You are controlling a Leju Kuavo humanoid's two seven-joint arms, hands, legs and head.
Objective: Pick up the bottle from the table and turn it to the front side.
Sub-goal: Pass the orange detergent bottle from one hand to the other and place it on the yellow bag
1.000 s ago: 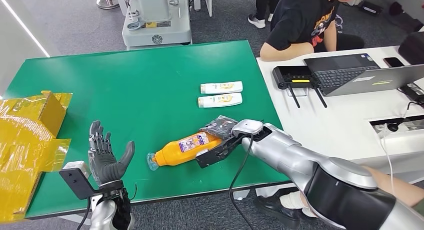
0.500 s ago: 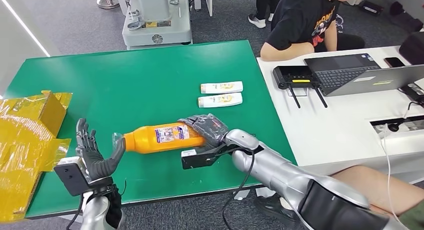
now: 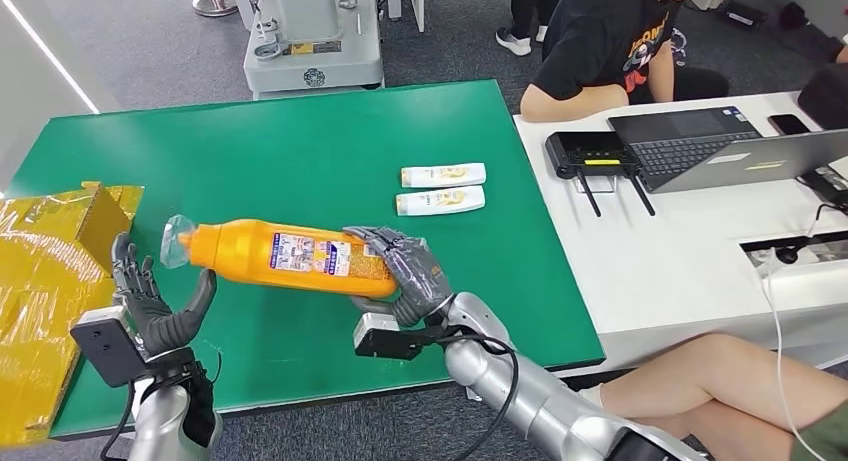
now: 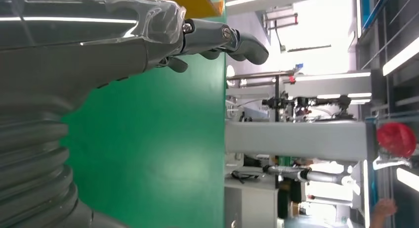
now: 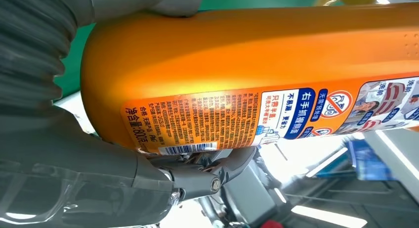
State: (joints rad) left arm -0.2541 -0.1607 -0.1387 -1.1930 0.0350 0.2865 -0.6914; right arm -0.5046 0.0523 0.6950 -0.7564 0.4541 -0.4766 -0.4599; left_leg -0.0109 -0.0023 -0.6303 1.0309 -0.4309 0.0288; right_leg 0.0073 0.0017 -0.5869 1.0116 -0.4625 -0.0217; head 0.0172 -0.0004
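The right hand (image 3: 400, 271) grips the orange bottle (image 3: 285, 256) by its base and has lifted it clear off the green table (image 3: 300, 151), swinging it toward nine o'clock. The cap now sits just above the open, empty left hand (image 3: 160, 306), which has drifted left.

Bottle (image 3: 285, 257) held above table (image 3: 300, 141), lying sideways.
Right hand (image 3: 405, 271) at bottle's 3 o'clock end; left hand (image 3: 155, 306) at 8 o'clock below cap. Two tubes (image 3: 441, 188) at 1 o'clock, foil (image 3: 50, 271) at 9.
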